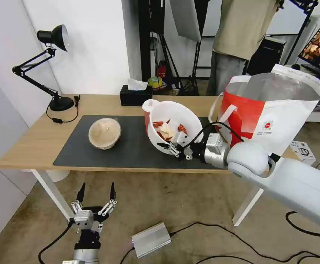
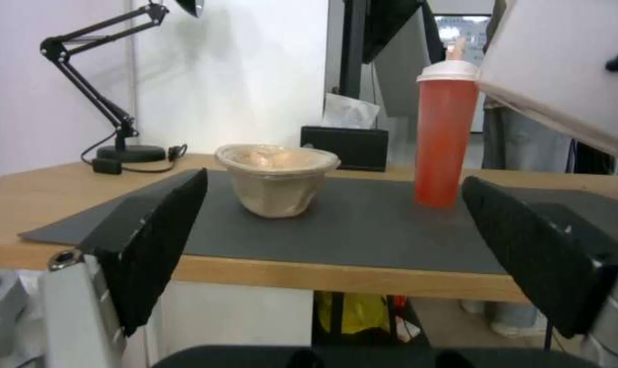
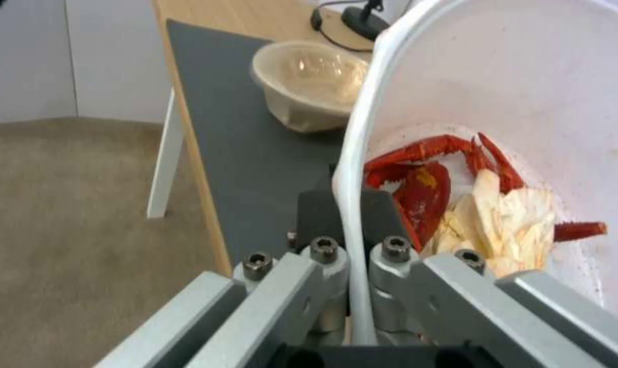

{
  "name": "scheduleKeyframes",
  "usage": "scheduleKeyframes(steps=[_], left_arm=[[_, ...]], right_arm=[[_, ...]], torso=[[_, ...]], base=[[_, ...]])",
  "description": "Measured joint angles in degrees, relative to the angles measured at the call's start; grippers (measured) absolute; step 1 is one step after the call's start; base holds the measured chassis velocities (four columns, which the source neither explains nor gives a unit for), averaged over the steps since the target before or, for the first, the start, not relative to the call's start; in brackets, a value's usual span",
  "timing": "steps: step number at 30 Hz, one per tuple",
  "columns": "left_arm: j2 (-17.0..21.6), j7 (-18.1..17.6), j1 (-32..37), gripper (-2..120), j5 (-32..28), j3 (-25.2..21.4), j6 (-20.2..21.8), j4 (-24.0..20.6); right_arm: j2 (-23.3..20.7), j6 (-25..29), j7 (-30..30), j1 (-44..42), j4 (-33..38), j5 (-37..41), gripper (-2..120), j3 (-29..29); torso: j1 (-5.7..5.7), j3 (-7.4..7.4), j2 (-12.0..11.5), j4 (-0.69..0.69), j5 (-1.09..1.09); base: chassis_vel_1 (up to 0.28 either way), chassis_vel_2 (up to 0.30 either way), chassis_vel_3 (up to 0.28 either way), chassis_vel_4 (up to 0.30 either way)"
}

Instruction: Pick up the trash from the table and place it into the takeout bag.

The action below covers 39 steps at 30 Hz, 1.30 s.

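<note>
The desk (image 1: 39, 139) is a long light-wood top on white legs, with a dark grey mat (image 1: 130, 146) spread across its middle. At its right end stands the takeout bag (image 1: 273, 121), big and boxy, white with a red side, a small round logo and white strap handles, its mouth gaping to show silver foil lining.

My right gripper (image 1: 174, 148) has its jaws clamped on the rim of the white bowl (image 1: 176, 117), one finger inside and one outside. The bowl is wide and smooth, tipped up on edge above the mat, with red shell pieces and tan scraps heaped in its low side.

Just behind it stands the tall red cup (image 2: 445, 138) with a white lid, upright on the mat. Well apart to the left sits the round beige bowl (image 1: 105, 132) under a clear lid, upright on the mat.

My left gripper (image 1: 95, 196) hangs below the desk's front edge, jaws wide apart and holding nothing.
</note>
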Motion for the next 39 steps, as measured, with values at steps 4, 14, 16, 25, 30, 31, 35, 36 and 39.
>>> scheduleKeyframes(steps=[4, 14, 16, 25, 30, 31, 35, 36, 39], left_arm=[[-0.02, -0.06, 0.04, 100, -0.10, -0.02, -0.05, -0.04], [-0.06, -0.15, 0.13, 100, -0.35, -0.39, -0.09, -0.48], [-0.06, -0.16, 0.16, 100, -0.36, -0.46, -0.08, -0.48], [0.00, -0.17, 0.29, 100, -0.40, -0.81, -0.09, -0.82], [0.67, -0.16, -0.12, 100, -0.40, -0.65, 0.09, -0.99], [0.99, -0.16, -0.27, 100, -0.40, -0.51, 0.14, -0.88], [1.66, -0.04, -0.32, 100, -0.36, -0.30, 0.20, -0.68], [1.79, 0.00, -0.26, 100, -0.33, -0.23, 0.23, -0.74], [2.04, 0.08, -0.15, 100, -0.21, -0.15, 0.34, -1.05]], right_arm=[[0.73, -0.30, 0.47, 1.45, 0.46, 0.55, 0, -0.82], [2.17, -0.80, 1.79, 6.01, 1.40, 2.94, 0, -2.22], [2.26, -0.84, 1.87, 6.49, 1.46, 3.20, 0, -2.22], [1.72, -0.91, 1.98, 9.58, 1.51, 4.72, 0, -1.81], [-0.36, -0.92, 2.24, 10.74, 2.36, 6.08, 0, 0.88], [-1.29, -0.92, 2.30, 10.76, 2.95, 6.34, 0, 1.83], [-3.83, -0.90, 2.32, 10.53, 3.99, 7.09, 0, 4.46], [-4.47, -0.86, 2.32, 10.27, 4.17, 7.32, 0, 5.35], [-5.75, -0.78, 2.24, 9.51, 4.38, 7.71, 0, 7.52]], torso=[[0.00, 0.00, 0.00, 0.00, 0.00], [0.00, 0.00, 0.00, 0.00, 0.00], [0.00, 0.00, 0.00, 0.00, 0.00], [0.00, 0.00, 0.00, 0.00, 0.00], [0.00, 0.00, 0.00, 0.00, 0.00], [0.00, 0.00, 0.00, 0.00, 0.01], [0.00, 0.00, 0.00, -0.01, 0.00], [0.00, 0.00, 0.00, 0.00, 0.01], [0.00, 0.00, 0.00, 0.00, 0.01]], base=[[0.000, 0.000, 0.000, 0.000], [0.000, 0.000, 0.000, 0.000], [0.000, 0.000, 0.000, 0.000], [0.000, 0.000, 0.000, 0.000], [0.000, 0.000, 0.000, 0.000], [0.000, 0.000, 0.000, 0.000], [0.000, 0.000, 0.000, 0.000], [0.000, 0.000, 0.000, 0.000], [0.000, 0.000, 0.000, 0.000]])
